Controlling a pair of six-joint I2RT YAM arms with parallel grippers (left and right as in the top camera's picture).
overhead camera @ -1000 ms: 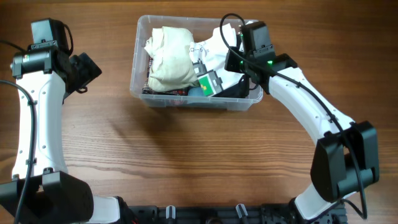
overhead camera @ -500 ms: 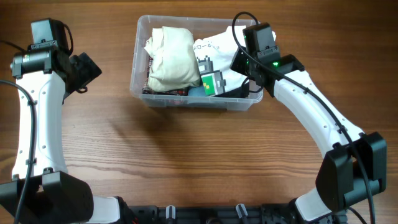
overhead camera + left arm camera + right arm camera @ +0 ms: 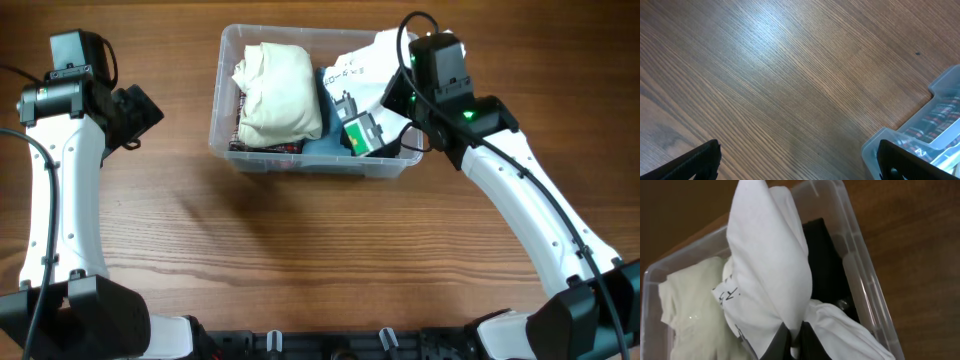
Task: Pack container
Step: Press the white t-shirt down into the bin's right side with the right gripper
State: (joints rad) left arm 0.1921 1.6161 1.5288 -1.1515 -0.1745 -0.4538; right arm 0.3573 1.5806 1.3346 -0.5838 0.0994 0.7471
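Container (image 3: pixel 300 164): at the table's (image 3: pixel 765 75) far side, stuffed with cloth; beneath the right gripper, apart from the left one.
Right gripper (image 3: pixel 796 339): pinched on a white garment (image 3: pixel 770 265) (peaked above the container's right end).
Left gripper (image 3: pixel 799 162): jaws wide, holding nothing; container off to its right.

A brown wood-grain table (image 3: pixel 300 250) fills the view. Inside the container (image 3: pixel 222 140), at the table's far middle, lie rumpled clothes. A cream garment (image 3: pixel 278 95) sits bunched on the left. A white garment (image 3: pixel 360 68) with small black print is on the right, rising in a peak. A black garment (image 3: pixel 827 265) lies beneath it against the right wall. A blue cloth (image 3: pixel 325 150) shows at the near side. A dark red-patterned piece (image 3: pixel 265 146) shows at the cream garment's near edge.
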